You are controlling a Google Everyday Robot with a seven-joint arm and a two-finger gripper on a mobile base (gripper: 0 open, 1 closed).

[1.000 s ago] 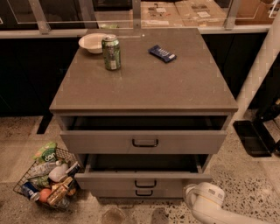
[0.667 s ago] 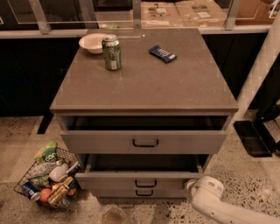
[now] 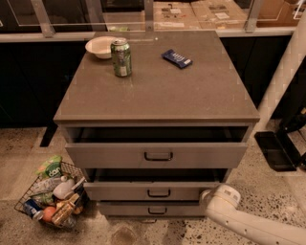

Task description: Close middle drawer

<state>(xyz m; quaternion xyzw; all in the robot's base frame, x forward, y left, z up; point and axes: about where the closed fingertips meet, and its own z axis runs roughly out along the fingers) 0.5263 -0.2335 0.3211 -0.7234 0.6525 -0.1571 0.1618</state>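
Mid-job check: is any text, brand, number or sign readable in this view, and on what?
No text here can be read with certainty.
Green can: label print too blurred.
Blue packet: white marks, unreadable.
Cardboard boxes: paper labels too small.
Green bag in the wire basket: white lettering, blurred.
Middle drawer, and the gripper at its front's right end: no text visible.

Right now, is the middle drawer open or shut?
Open: middle drawer juts out, dark gap behind its front; gripper at its right end.
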